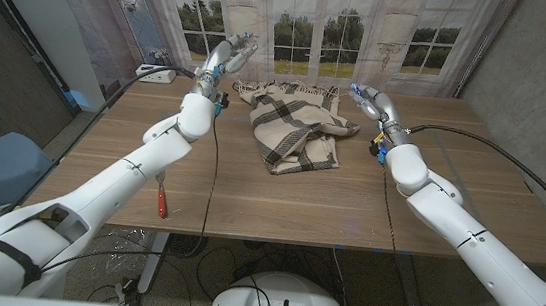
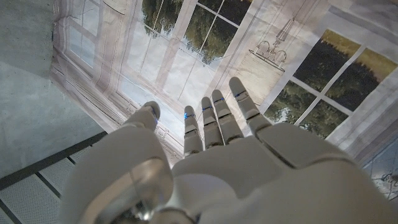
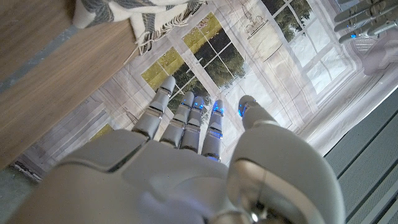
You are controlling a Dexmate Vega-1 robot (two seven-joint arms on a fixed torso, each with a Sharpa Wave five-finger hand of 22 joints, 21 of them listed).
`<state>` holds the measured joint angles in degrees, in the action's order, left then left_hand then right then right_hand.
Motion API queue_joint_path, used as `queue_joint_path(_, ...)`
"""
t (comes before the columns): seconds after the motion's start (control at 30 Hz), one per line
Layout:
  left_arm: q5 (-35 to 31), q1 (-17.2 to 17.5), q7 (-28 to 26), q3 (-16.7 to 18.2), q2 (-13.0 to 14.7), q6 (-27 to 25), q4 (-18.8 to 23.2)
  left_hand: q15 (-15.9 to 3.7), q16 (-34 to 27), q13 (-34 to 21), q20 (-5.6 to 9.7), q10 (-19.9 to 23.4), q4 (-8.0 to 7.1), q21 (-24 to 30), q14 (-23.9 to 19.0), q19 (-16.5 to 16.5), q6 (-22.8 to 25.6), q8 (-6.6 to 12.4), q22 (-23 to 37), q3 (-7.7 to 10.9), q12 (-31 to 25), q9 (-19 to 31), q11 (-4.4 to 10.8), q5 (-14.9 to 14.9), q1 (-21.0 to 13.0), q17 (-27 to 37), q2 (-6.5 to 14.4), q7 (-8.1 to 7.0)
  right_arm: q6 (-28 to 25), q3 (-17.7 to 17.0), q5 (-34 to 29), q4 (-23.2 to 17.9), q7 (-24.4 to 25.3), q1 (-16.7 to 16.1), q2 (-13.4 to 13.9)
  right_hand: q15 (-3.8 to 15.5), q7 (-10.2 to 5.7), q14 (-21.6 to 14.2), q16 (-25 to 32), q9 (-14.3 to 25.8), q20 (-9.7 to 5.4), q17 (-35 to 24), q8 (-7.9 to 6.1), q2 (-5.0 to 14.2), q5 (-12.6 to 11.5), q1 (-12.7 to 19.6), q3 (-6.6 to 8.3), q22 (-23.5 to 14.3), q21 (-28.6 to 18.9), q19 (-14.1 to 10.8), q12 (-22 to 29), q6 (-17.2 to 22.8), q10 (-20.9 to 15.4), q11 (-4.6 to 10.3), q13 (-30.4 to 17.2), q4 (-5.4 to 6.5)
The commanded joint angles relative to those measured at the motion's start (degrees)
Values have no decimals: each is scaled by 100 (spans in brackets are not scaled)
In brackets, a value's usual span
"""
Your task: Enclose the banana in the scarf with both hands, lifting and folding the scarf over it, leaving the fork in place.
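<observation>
Both hands hover empty, fingers spread, flanking the bundled scarf [image 1: 294, 127] at upper centre. Left hand [image 1: 224, 61], right hand [image 1: 371, 99]: grab opposite edges evenly (banana hidden, presumably inside).

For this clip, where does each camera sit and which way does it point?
Head view: on the robot's head, looking down the table at the scarf, both arms, left hand, right hand.
Left wrist view: behind the left hand, facing the window backdrop.
Right wrist view: behind the right hand, facing the backdrop, scarf at the edge.
Shared: both wrist views see the backdrop; head and right wrist share the scarf.
</observation>
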<state>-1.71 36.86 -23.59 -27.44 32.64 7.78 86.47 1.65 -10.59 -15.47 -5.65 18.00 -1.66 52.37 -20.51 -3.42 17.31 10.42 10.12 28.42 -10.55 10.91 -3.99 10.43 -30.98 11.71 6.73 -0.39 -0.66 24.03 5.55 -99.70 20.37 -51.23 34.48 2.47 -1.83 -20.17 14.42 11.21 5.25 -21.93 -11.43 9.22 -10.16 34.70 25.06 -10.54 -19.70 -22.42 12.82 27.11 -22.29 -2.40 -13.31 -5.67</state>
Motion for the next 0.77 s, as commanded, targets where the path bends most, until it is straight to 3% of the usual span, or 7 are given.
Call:
queue_joint_path(0.03, 1805, -18, 1491, 444, -65, 1044, -882, 60, 41, 71, -68, -227, 43, -138, 336, 211, -233, -47, 5, -59, 13, -10, -19, -26, 174, -36, -59, -83, 786, -207, 683, 85, 428, -338, -522, -29, 44, -39, 14, 3, -126, 19, 11, -80, 11, -73, -47, -21, 41, 7, -43, 6, 37, -89, -9, -26)
queue_joint_path(0.1, 2085, -88, 1823, 467, -99, 1192, -1124, 45, 39, 118, -75, -333, 37, -217, 472, 315, -323, -46, 2, -90, 11, -21, 95, -41, 253, -52, -79, -112, 801, -246, 776, 45, 493, -405, -578, -68, 77, -31, 1, 2, -145, 33, 17, -126, 19, -141, -82, -20, 48, 7, -51, -9, 47, -126, -4, -13)
queue_joint_path(0.17, 2344, -157, 2126, 491, -134, 1293, -1346, 67, 49, 174, -57, -459, 13, -293, 667, 388, -431, -48, 0, -130, 11, -32, 114, -54, 357, -68, -90, -131, 917, -284, 911, 77, 509, -449, -662, -97, 96, -3, -48, -2, 242, 85, 33, -180, 10, -299, -125, -12, 48, -62, -86, -59, 113, -171, 12, 15)
queue_joint_path(0.4, 3009, -423, 3089, 517, -276, 1627, -2144, 93, 67, 304, 37, -754, -115, -477, 1137, 557, -581, -33, -8, -259, 17, -53, 180, -35, 670, -94, -89, -169, 1114, -340, 889, 109, 878, -567, -885, -207, 144, 204, -179, -1, 674, 181, 52, -316, 7, -557, -223, 14, 144, -1, -135, -167, 241, -205, 43, 49)
queue_joint_path(0.6, 3223, -558, 3506, 469, -353, 1693, -2621, 93, 51, 354, 20, -855, -219, -564, 1281, 641, -625, -26, -9, -336, 12, -58, 141, -17, 854, -100, -75, -214, 627, -232, 252, -200, 1778, -737, -1117, -197, 121, 612, -347, -11, 674, 496, 6, -472, -81, -1042, -306, 55, 960, 1592, -108, -110, 204, -197, 115, 69)
queue_joint_path(0.7, 3285, -568, 3501, 453, -394, 1594, -2654, 115, 46, 373, 15, -887, -253, -595, 1331, 659, -677, -37, -9, -358, 6, -60, 133, -7, 916, -106, -64, -238, 719, -129, 187, -294, 1693, -816, -1082, -185, 126, 640, -349, -13, 653, 524, -2, -457, -87, -1062, -292, 53, 940, 1602, -101, -86, 187, -184, 119, 65)
queue_joint_path(0.77, 3307, -514, 3427, 461, -386, 1528, -2559, 125, 43, 385, 17, -935, -274, -617, 1369, 672, -743, -52, -9, -367, 11, -62, 136, 0, 953, -110, -47, -234, 818, -81, 97, -365, 1660, -868, -1044, -173, 135, 561, -309, -14, 574, 578, -6, -391, -96, -1070, -239, 41, 831, 1383, -85, -63, 144, -217, 123, 51)
